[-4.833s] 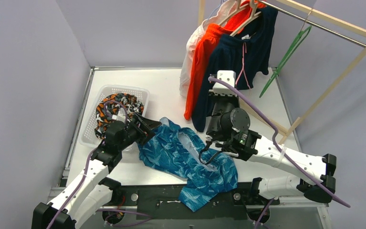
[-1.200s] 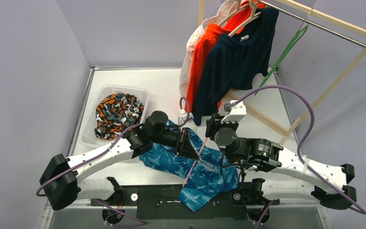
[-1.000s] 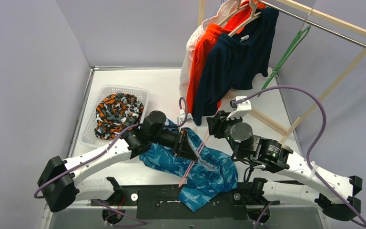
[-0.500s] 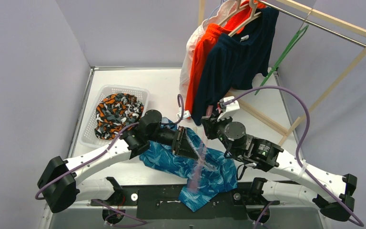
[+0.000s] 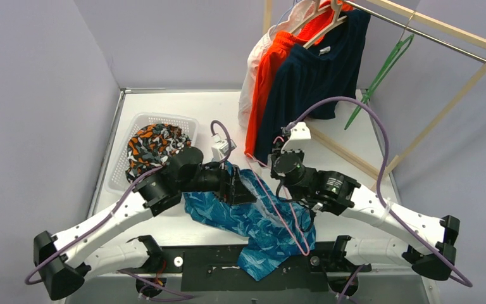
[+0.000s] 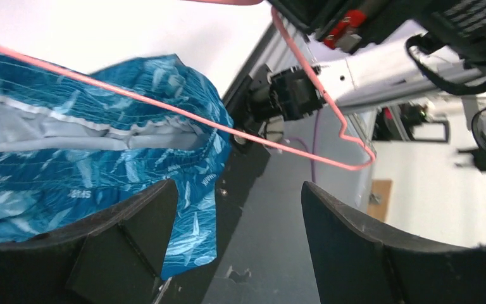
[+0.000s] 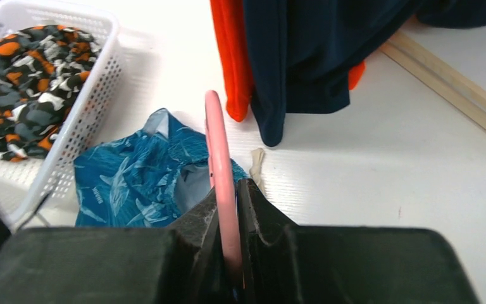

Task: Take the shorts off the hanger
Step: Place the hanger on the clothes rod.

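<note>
— What is the place?
— A white table (image 5: 183, 114) between lilac walls (image 5: 38, 95), with a wooden rack (image 5: 446, 39) at the back.
— What changed?
— The left gripper (image 6: 237, 209), open a second ago, is still open and empty. The right gripper (image 7: 228, 209) grasps the thin pink hanger (image 7: 218, 145).
— And the teal-blue wavy-patterned shorts (image 5: 253, 221)?
— They lie flat below the left jaws, with the long axis slanting to the near edge.

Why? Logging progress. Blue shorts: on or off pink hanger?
Apparently off: the thin pink wire hanger runs unbroken over the blue patterned shorts.
</note>
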